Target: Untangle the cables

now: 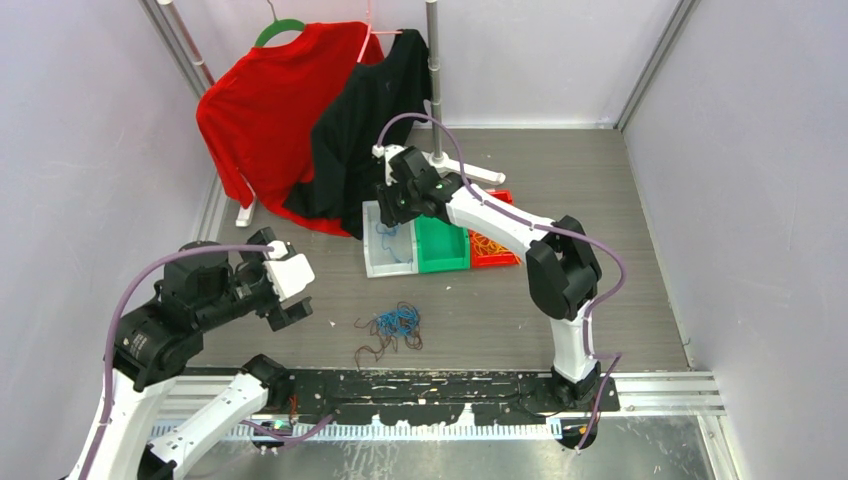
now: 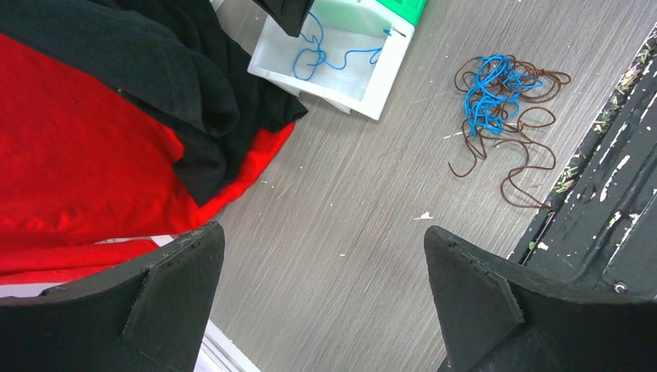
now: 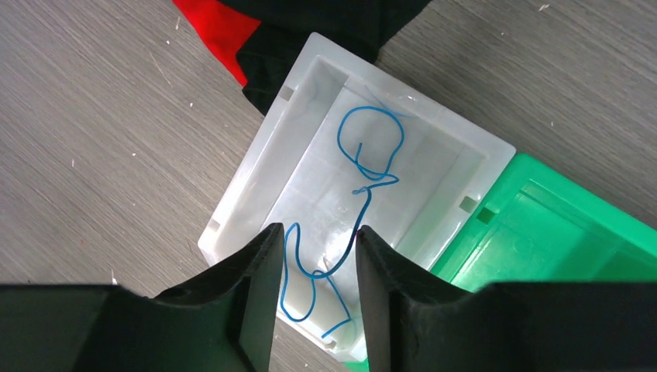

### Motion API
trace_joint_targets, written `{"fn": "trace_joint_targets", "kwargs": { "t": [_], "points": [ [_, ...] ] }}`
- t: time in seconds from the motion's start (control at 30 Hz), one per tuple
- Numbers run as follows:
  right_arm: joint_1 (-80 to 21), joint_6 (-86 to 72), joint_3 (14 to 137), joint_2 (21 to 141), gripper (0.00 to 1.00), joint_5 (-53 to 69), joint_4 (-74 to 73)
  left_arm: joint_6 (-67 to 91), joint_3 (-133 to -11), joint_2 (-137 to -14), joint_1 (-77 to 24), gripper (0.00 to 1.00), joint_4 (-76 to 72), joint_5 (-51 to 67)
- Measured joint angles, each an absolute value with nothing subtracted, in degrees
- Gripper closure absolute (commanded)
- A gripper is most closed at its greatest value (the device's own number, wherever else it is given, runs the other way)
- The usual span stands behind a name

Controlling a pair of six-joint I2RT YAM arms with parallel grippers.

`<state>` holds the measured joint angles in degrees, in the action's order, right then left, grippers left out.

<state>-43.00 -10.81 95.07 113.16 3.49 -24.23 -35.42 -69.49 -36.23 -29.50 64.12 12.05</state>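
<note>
Right wrist | blue cable (image 3: 362, 188) partly hidden behind right gripper (image 3: 318, 230)

blue cable (image 3: 364, 188) in white bin (image 3: 259, 167), jaws apart

Left arm (image 1: 215, 405) & right arm (image 1: 497, 214): white links, black joints, lilac hose (image 1: 127, 290) each; hand fingers (image 2: 480, 294) matte black wedges.

Bright, even light, soft shadows, sharp focus; mild glare inside the white bin (image 3: 267, 151).
</note>
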Motion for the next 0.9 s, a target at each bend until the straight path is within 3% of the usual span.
{"fn": "trace_joint_targets", "kwargs": {
  "t": [0.33,0.5,0.57,0.77,0.9],
  "points": [
    [-43.00,-13.21,95.85,121.30,0.90,3.51,-23.24,-34.74,-69.73,-36.23,-29.50,0.01,64.18,12.08],
    [-43.48,-14.31,96.62,125.38,0.95,1.93,-22.02,-34.72,-70.02,-36.16,-29.50,0.01,64.18,12.08],
    [-43.90,-14.28,97.43,125.71,0.92,1.34,-21.41,-34.72,-70.06,-36.14,-29.50,0.01,64.16,12.05],
    [-44.93,-13.82,97.86,126.37,0.60,0.54,-21.80,-34.74,-70.06,-36.05,-29.50,0.01,64.18,12.08],
    [-45.45,-12.75,98.76,126.04,0.52,-0.93,-22.96,-34.74,-70.06,-35.99,-29.50,0.00,64.18,12.12]
  ]
}}
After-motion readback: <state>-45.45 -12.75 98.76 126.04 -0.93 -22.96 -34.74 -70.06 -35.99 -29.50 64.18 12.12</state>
